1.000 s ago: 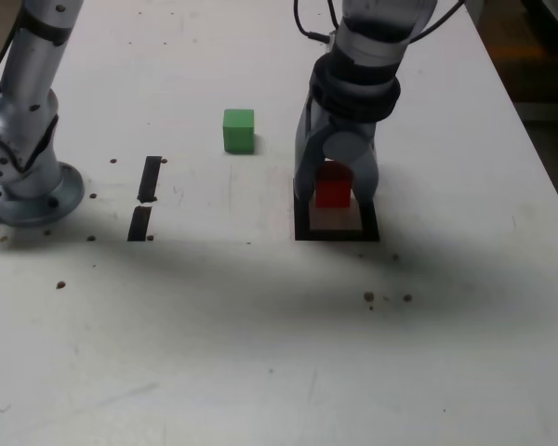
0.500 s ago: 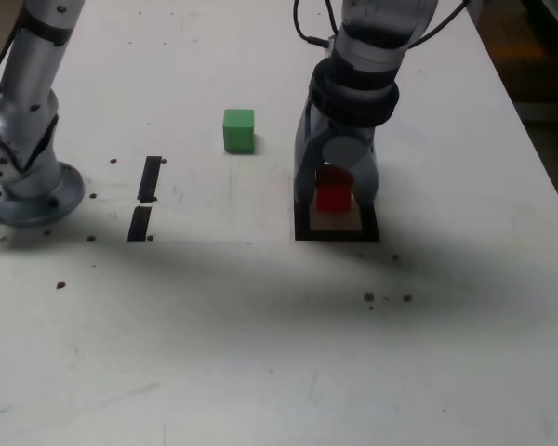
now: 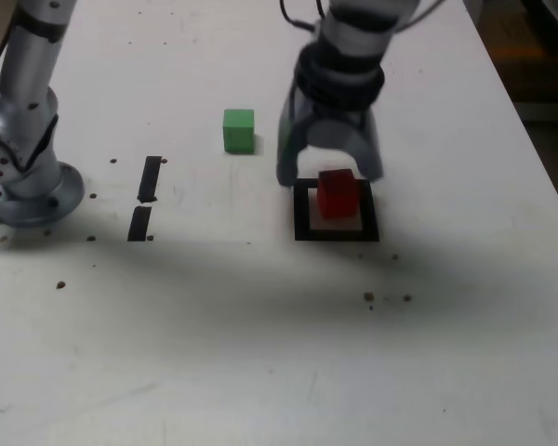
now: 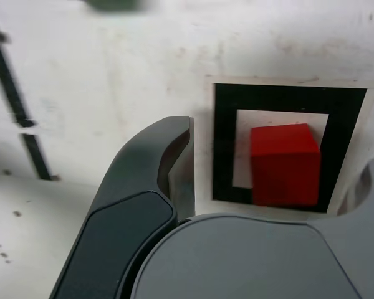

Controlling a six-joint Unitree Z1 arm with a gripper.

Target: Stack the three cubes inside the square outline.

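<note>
Gripper (image 3: 331, 177) has opened and pulled back off the red cube (image 3: 338, 194), up and toward the exterior view's left, since the earlier frame. Jaws now wide apart, nothing clamped; fingers either side of the cube in the wrist view, with a gap to it. Red cube sits inside the square outline (image 3: 302, 216), slightly turned relative to the tape, its top face tipped or skewed a bit in view; can't tell what is under it. Outline is black tape round a white interior, part of which shows beside the cube. Green cube (image 3: 239, 131) unmoved, on the table (image 3: 205, 344), apart from the outline, toward the exterior view's left and farther back. Yellow cube: can't see it. Two short black tape strips (image 3: 150, 179) lie end to end at the exterior view's left, between the outline and a second arm's round base (image 3: 46, 200). Gripper blurred in the exterior view.
</note>
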